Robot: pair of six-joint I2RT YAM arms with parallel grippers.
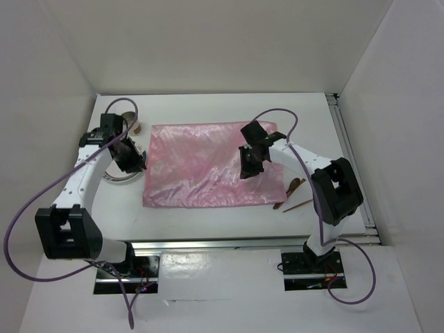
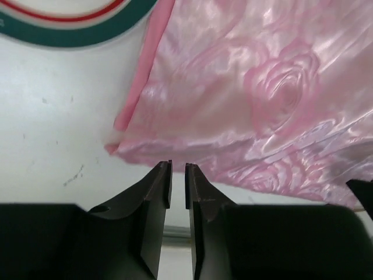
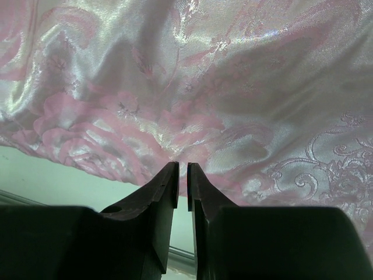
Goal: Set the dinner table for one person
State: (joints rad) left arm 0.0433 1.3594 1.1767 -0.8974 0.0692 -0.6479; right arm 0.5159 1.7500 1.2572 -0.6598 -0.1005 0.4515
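Observation:
The dinner table (image 1: 208,111) is a wide white tabletop with a shiny pink cloth (image 1: 201,166) spread over its middle. My left gripper (image 1: 135,163) hovers at the cloth's left edge. In the left wrist view the left gripper (image 2: 178,166) stands open by a narrow gap, empty, just short of the cloth's (image 2: 262,87) folded corner. My right gripper (image 1: 250,168) hangs over the cloth's right half. In the right wrist view the right gripper (image 3: 182,166) also shows a narrow empty gap above the rumpled cloth (image 3: 204,76) near its front edge.
A plate (image 1: 114,179) with a green and red rim (image 2: 76,29) lies left of the cloth, partly under the left arm. A brown object (image 1: 136,127) sits at the back left. Wooden utensils (image 1: 294,186) lie right of the cloth. Metal rails (image 1: 354,159) border the table.

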